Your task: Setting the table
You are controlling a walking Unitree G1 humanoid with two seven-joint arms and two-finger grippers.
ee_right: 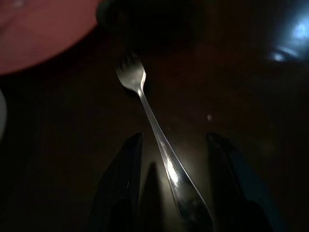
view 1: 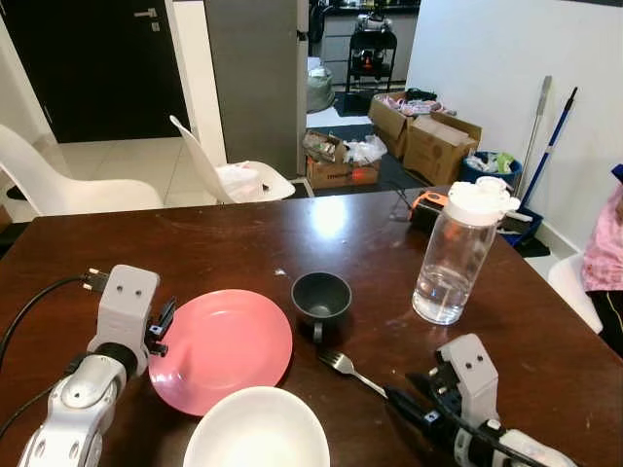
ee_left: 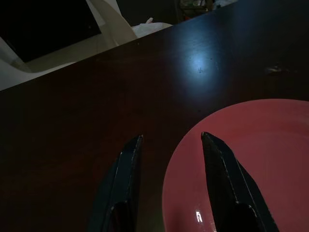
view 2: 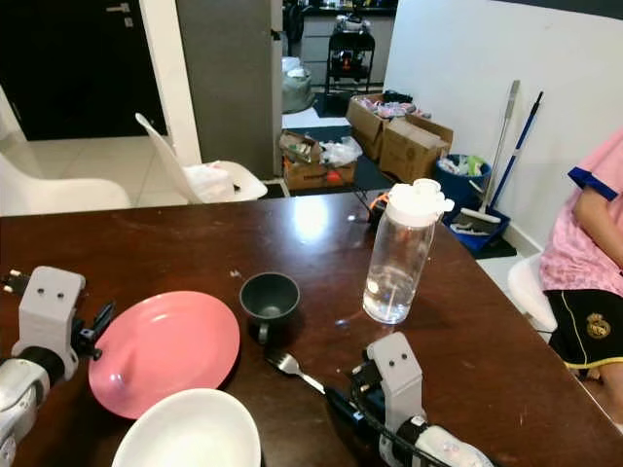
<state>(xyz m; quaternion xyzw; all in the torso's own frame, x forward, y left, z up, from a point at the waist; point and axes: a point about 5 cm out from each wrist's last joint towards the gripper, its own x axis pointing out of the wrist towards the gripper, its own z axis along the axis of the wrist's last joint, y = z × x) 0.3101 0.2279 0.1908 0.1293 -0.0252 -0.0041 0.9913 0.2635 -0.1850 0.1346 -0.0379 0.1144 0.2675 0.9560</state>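
Note:
A pink plate [view 1: 222, 348] lies on the dark wooden table [view 1: 195, 243], with a white bowl [view 1: 256, 428] at the front edge just before it. My left gripper [view 1: 161, 329] is at the plate's left rim and open. In the left wrist view its fingers [ee_left: 219, 159] straddle the rim of the plate [ee_left: 251, 159]. A small dark cup [view 1: 321, 295] stands right of the plate. A silver fork [view 1: 341, 362] lies in front of the cup. My right gripper [view 1: 401, 397] is open at the handle end, and the fork [ee_right: 145, 96] runs between its fingers.
A clear water bottle [view 1: 459, 255] with a white lid stands at the right, an orange-and-black object [view 1: 428, 206] behind it. A person in pink [view 2: 594, 253] sits at the table's right side. White chairs [view 1: 229, 175] stand beyond the far edge. Cardboard boxes [view 1: 433, 141] sit on the floor.

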